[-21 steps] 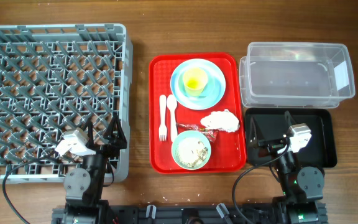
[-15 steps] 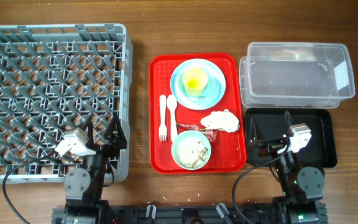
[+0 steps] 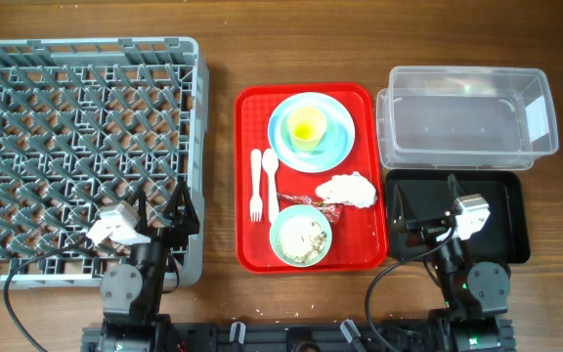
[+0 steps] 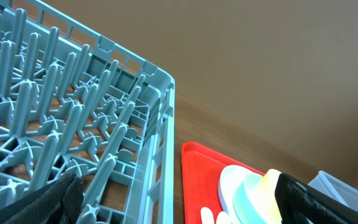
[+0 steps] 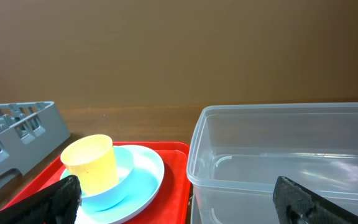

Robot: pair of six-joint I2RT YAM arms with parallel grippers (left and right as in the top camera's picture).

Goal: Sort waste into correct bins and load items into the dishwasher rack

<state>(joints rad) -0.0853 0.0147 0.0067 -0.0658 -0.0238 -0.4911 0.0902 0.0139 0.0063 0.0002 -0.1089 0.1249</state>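
On the red tray (image 3: 252,249) a yellow cup (image 3: 307,125) stands on a light-blue plate (image 3: 335,143). A white fork (image 3: 256,184) and spoon (image 3: 272,181) lie at its left. A crumpled white napkin (image 3: 347,190) and a red wrapper (image 3: 313,203) lie above a green bowl (image 3: 301,237) holding beige crumbs. The grey dishwasher rack (image 3: 76,147) is at left. The clear tub (image 3: 467,115) and black tray (image 3: 501,220) are at right. My left gripper (image 3: 161,210) is open over the rack's near right corner. My right gripper (image 3: 421,203) is open over the black tray. Both are empty.
The left wrist view shows the rack's corner (image 4: 160,112), the red tray (image 4: 194,180) and the plate with the cup (image 4: 253,193). The right wrist view shows the cup (image 5: 91,163), the plate (image 5: 135,180), the clear tub (image 5: 278,162) and the rack's edge (image 5: 17,124).
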